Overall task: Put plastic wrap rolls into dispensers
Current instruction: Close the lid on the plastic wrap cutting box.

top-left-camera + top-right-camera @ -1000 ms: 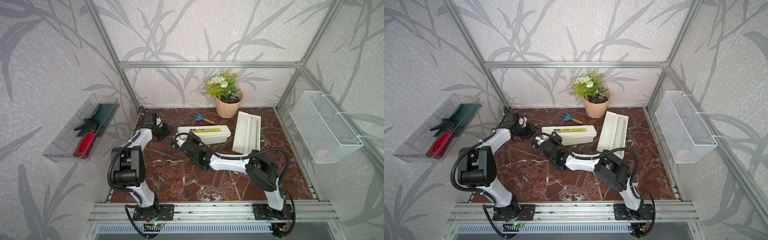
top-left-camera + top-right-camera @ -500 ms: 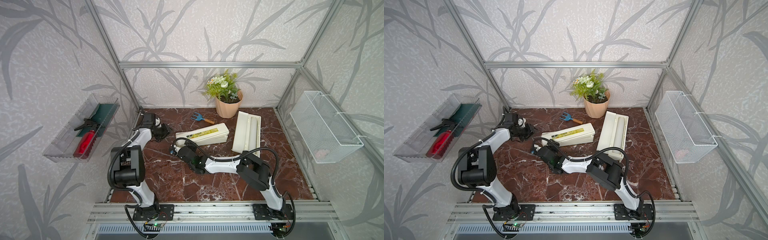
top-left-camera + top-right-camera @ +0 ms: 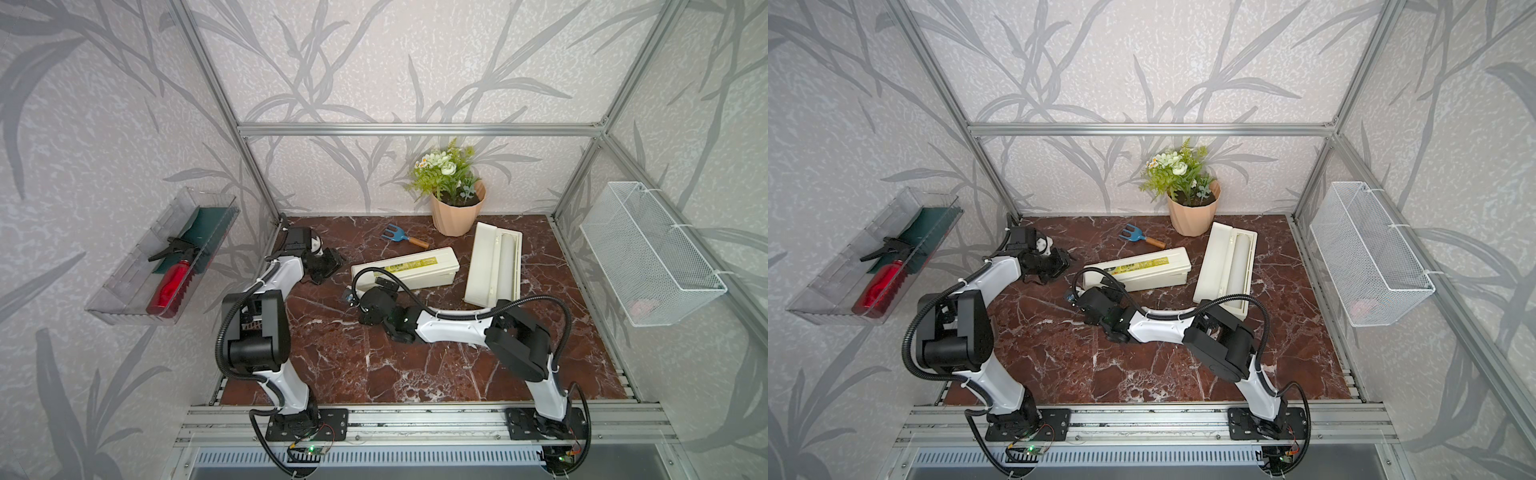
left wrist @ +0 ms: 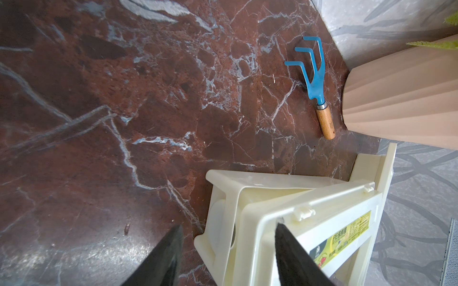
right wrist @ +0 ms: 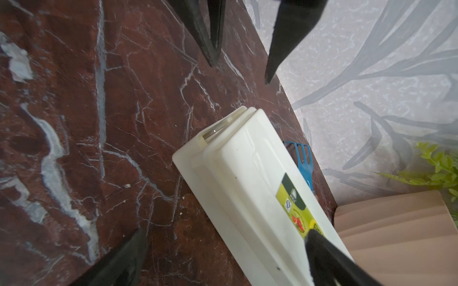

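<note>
A closed cream dispenser (image 3: 405, 270) (image 3: 1136, 272) with a yellow-green label lies slantwise mid-table. A round tube end (image 5: 214, 131) shows in the notch at its left end. My right gripper (image 3: 369, 291) (image 5: 225, 236) hangs wide open over that end, one finger above the label, gripping nothing. My left gripper (image 3: 332, 266) (image 4: 229, 224) is open just left of the same end, clear of it. A second dispenser (image 3: 478, 266) (image 3: 1214, 257) lies open at the right, and a plastic wrap roll (image 3: 508, 262) (image 3: 1239, 266) rests in it.
A potted plant (image 3: 455, 212) stands at the back, with a blue hand rake (image 3: 401, 237) (image 4: 317, 81) beside it. A white wire basket (image 3: 648, 257) hangs on the right wall. A clear tray (image 3: 124, 286) holding a red spray bottle hangs on the left wall.
The right gripper has opened wide and let go of the labelled dispenser. The dispenser has swung so that its right end lies farther back. The left gripper has opened a little.
</note>
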Robot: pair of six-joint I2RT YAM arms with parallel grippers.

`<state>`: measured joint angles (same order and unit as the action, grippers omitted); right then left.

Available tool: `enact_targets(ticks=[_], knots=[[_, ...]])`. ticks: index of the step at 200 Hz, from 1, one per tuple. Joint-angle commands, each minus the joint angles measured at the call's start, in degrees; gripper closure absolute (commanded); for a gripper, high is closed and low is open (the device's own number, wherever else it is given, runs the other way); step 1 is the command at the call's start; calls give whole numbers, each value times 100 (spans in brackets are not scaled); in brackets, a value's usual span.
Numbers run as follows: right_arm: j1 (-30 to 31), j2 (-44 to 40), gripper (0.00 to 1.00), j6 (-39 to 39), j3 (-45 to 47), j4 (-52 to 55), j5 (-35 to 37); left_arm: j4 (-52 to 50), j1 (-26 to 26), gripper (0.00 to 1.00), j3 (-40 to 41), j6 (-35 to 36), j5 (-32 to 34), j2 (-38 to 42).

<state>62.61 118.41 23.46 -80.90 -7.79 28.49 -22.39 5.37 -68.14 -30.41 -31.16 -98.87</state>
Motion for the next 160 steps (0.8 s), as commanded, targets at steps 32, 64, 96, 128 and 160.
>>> enact_targets(ticks=[32, 64, 96, 128, 160], knots=[[-451, -938, 0, 58, 431, 187, -1940, -188, -101, 40, -209, 195, 70, -168], [-1725, -1506, 0, 565, 206, 1232, -4649, -29, -88, 40, -55, 80, 265, -36], [-2387, -926, 0, 1770, -1269, 3360, -5499, -139, -53, 42, -68, 216, 339, -20], [-2803, 350, 0, 2372, -3280, 5461, -6271, 33, -51, 42, 74, 7, 363, -15], [-2864, 987, 0, 2919, -4207, 6320, -6539, -238, -35, 42, -191, 224, 461, -118]])
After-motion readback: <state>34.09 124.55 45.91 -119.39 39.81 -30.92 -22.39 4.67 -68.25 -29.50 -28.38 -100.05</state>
